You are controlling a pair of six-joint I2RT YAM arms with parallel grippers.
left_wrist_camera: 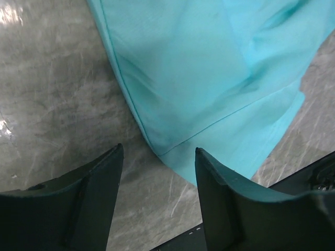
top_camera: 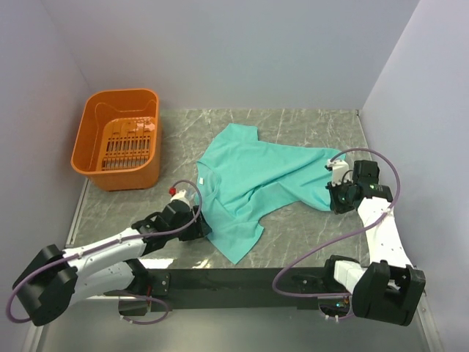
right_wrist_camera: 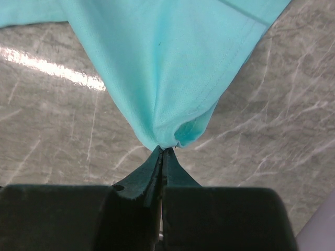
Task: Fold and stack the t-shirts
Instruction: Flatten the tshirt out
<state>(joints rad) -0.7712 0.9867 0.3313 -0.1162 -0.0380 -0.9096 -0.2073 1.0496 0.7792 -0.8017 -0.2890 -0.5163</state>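
There is one t-shirt (top_camera: 253,180) in here, teal-green and short-sleeved. It lies loosely spread and rumpled in the middle of the grey marbled worktop (top_camera: 308,125). Its neck points to the left side, one sleeve reaches toward the back wall and the other lies toward the near edge. There is one basket (top_camera: 117,139), orange plastic with a slotted bottom. It stands in the far left corner, apart from the shirt.

Two grippers are at work, one on each side of the cloth. The left gripper (left_wrist_camera: 158,157) is low at the shirt's left edge, near the nearer sleeve. Its jaws are spread wide, and a rounded corner of fabric and some bare worktop show between them. I cannot tell whether it touches the cloth. The right gripper (right_wrist_camera: 161,150) is at the shirt's right end with its jaws pressed tight together on a pinch of the fabric. The cloth gathers to a point at the tips and fans out from there, and a stitched hem runs close by. From above, the shirt draws out into a long tongue toward that gripper.
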